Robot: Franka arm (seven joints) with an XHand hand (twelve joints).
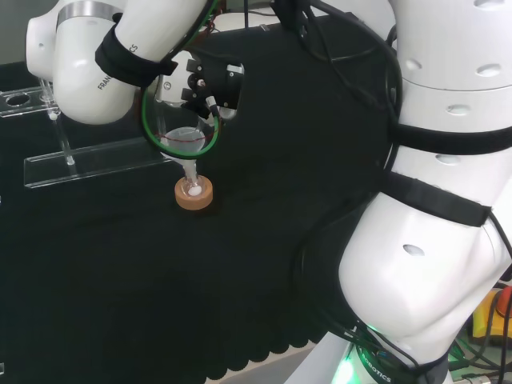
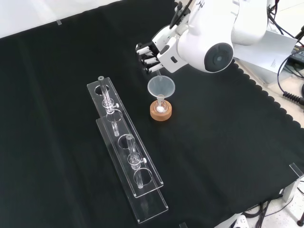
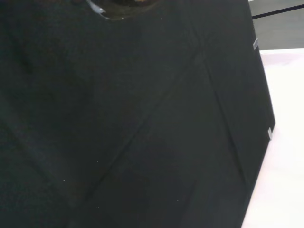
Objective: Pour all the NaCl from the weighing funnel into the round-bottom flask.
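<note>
One funnel (image 2: 161, 86) in flask (image 2: 161, 108), unlabelled.

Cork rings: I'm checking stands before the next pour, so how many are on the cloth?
1. The cork ring sits on the black cloth under the flask, right of the clear rack in the front view, below the hand.

In the head view we see the robot hand (image 1: 210, 86), black and white, hanging above a clear funnel (image 1: 186, 141). We cannot tell whether its fingers touch the funnel's rim. The funnel stands upright with its stem going down into a small flask (image 1: 192, 189) that sits in a cork ring (image 1: 195, 197) on the black-clothed counter (image 1: 240, 304). We make out something white inside the flask. To the left stands a clear plastic rack (image 1: 88, 164), near the cork ring but apart from it.
</note>
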